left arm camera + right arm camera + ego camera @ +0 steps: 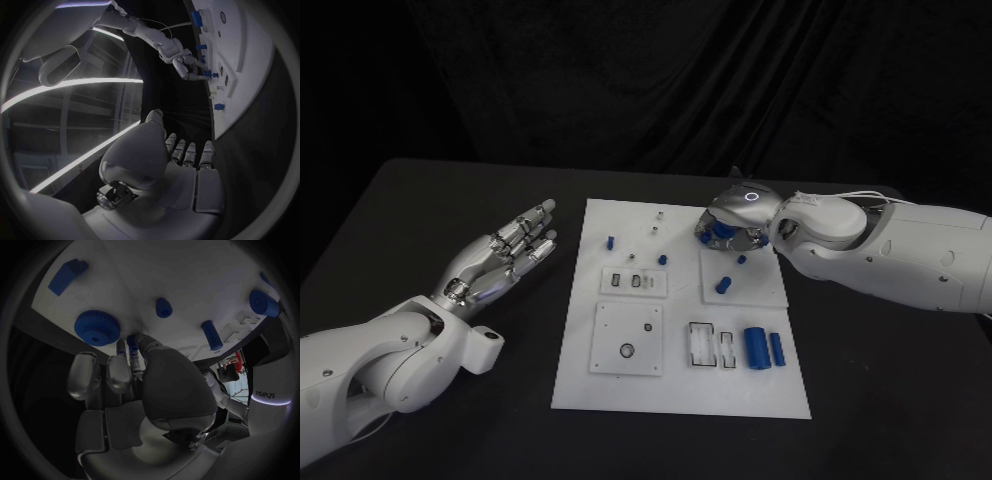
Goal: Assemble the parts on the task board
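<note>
A black table [430, 220] stands before a dark curtain backdrop [661, 80]; the white task board [682, 385] lies flat at the table's middle and serves as the landmark here.

Left hand [509, 250]: beside the board's left edge, held well above the bare table, palm up and fingers stretched apart, grasping nothing. The left wrist view shows the same fingers [190, 152] extended side by side, pointing along the board's edge.

Right hand [733, 225]: over the far right corner of the board, fingers curled down towards the surface. In the right wrist view the fingertips [132, 347] meet close around a small blue part [131, 340] just beside a blue gear [97, 326]; whether the part is actually pinched cannot be told.

Parts on the board: a large blue cylinder [756, 347] and a slimmer blue pin [776, 348] near the right edge of the near half, beside a row of outlined slots [708, 345]; a blue block [724, 285] below the right hand; a short blue peg [610, 241] near the left edge; a small blue stud [664, 259] near the middle. Two raised white squares [629, 338] [633, 282] sit on the left half.
</note>
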Controlling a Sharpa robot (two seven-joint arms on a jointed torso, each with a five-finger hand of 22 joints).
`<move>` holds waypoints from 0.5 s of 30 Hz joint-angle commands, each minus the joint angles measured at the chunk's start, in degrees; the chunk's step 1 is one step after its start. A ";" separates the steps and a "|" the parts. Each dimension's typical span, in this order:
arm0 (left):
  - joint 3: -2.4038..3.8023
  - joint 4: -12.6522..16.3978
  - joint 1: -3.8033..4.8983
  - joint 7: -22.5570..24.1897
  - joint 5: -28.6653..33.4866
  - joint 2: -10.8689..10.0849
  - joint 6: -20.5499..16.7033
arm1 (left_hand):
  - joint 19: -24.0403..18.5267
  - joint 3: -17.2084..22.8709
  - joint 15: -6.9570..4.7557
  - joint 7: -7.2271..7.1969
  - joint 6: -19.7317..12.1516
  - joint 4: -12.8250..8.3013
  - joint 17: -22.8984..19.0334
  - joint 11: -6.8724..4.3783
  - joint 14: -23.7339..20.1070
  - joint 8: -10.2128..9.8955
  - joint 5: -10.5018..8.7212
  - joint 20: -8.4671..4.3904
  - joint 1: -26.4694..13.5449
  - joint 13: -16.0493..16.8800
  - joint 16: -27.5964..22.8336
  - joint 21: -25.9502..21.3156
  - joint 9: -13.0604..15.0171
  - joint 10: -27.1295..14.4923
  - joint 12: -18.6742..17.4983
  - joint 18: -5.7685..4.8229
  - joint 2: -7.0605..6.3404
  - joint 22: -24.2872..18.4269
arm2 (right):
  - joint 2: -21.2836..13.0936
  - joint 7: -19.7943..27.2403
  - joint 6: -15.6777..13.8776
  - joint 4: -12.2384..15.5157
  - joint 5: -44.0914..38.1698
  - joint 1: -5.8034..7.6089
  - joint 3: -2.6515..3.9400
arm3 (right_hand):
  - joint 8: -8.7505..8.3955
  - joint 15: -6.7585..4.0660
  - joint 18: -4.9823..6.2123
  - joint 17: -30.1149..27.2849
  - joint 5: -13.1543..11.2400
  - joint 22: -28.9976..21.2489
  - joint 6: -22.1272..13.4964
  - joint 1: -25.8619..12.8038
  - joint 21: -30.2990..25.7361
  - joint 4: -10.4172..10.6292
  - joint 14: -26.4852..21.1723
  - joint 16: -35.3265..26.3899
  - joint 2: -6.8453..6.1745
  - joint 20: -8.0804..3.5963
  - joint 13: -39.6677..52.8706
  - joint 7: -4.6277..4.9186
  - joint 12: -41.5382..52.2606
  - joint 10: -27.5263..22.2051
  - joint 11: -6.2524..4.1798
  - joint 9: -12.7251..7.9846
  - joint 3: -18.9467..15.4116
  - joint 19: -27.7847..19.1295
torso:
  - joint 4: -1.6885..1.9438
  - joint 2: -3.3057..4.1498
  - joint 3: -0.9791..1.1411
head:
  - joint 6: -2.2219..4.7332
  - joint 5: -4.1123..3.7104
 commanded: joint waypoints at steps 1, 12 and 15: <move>0.04 -0.06 0.14 6.49 -0.56 0.18 1.08 | -0.03 0.42 0.41 0.11 -0.17 0.07 -0.09 0.46 0.18 0.03 0.49 0.52 0.63 -0.08 -0.21 -0.21 -0.08 -0.04 -0.34 1.02 0.06 -0.04 | 0.12 0.73 -1.98 -0.33 -0.50 -0.34 -0.09 | 1.70 -0.70 -0.09 0.33 -0.12 0.43 2.68 1.02 -0.11 -0.54 0.76 0.10 0.16 -0.54 0.33 0.54 0.99 2.95 -0.78 1.74 1.09 -0.07 | -0.06 0.06 -0.08 | -0.06 0.13; 0.04 -0.60 0.14 6.06 -0.56 0.42 1.16 | -0.03 0.70 0.46 0.60 -0.19 0.07 -0.09 0.33 0.18 0.04 0.94 0.68 1.03 -0.09 -0.21 -0.20 -0.08 -0.08 -0.37 1.03 0.24 -0.03 | 0.41 1.42 -4.80 -0.35 -0.50 -0.37 -0.08 | 4.21 -1.88 -0.23 0.73 -0.21 1.31 5.61 1.15 0.02 -1.79 0.82 0.03 0.14 -1.68 0.76 1.77 1.73 7.95 -2.50 5.54 1.80 0.05 | -0.05 0.18 -0.22 | 0.37 0.47; 0.04 -0.72 0.14 5.82 -0.56 0.37 1.12 | -0.03 0.70 0.46 0.60 -0.19 0.07 -0.09 0.33 0.18 0.04 0.94 0.68 1.03 -0.09 -0.21 -0.20 -0.08 -0.08 -0.37 1.03 0.24 -0.03 | 0.30 1.00 -5.28 0.16 -0.50 -0.15 -0.08 | 4.54 -1.99 -0.25 0.89 -0.23 1.43 5.89 1.12 0.03 -1.94 0.86 0.09 0.02 -1.78 0.79 1.87 1.68 8.45 -2.65 6.14 1.78 0.07 | -0.06 0.21 -0.27 | 0.58 0.61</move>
